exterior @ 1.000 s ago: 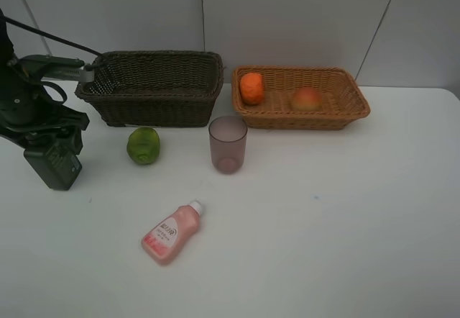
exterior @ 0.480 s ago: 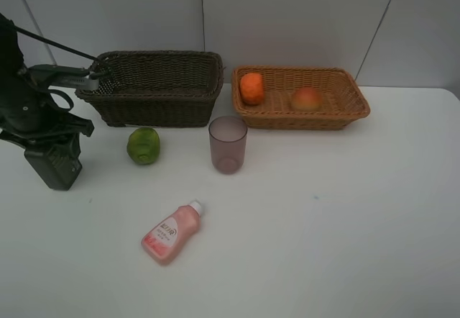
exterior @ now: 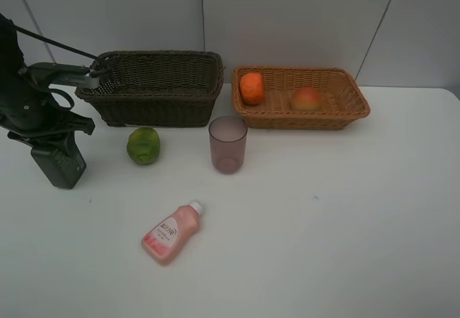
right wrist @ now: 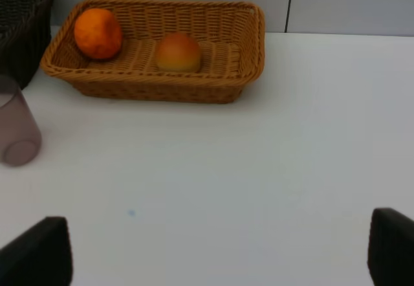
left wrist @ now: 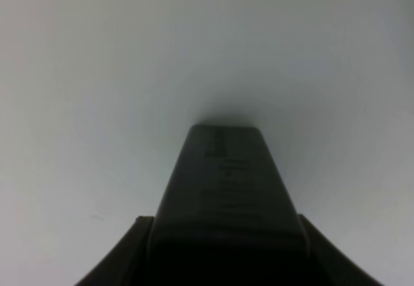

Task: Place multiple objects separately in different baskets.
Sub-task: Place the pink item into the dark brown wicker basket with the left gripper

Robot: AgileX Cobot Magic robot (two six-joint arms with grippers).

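L gripper [exterior: 52, 137]: sitting over the pump bottle [exterior: 60, 165], jaws flanking its upper part; can't tell if they're clamping or only bracketing it.
Pump bottle: sitting btwn L jaws, running down away from them twd the table [exterior: 323, 224]; leaning a bit in the high view.
R gripper [right wrist: 218, 224]: hanging wide open, nothing btwn jaws.
Dark basket [exterior: 154, 80]: sitting near, just past L gripper on its inboard side; prob. the bottle's target.
Green citrus [exterior: 144, 145]: lying just inboard of L gripper, apart from it, in front of the dark basket.
Cup [exterior: 228, 144], pink bottle [exterior: 171, 233]: waiting farther inboard of L gripper, well apart.
Tan basket [right wrist: 252, 46]: lying ahead of R gripper, holding tangerine [right wrist: 98, 33] + peach [right wrist: 178, 53].
Risk, grip: if jaws are biting high or off-centre, the smooth bottle is prob. going to swing or slip on lift.
Risk, tipping: uneven squeeze could be pushing the bottle over instead of gripping it.
Risk, path: a low carry could be clipping the dark basket's near wall, or knocking the citrus rolling.
Risk, sorting: citrus ending up w/ the bottle would be mixing groups.
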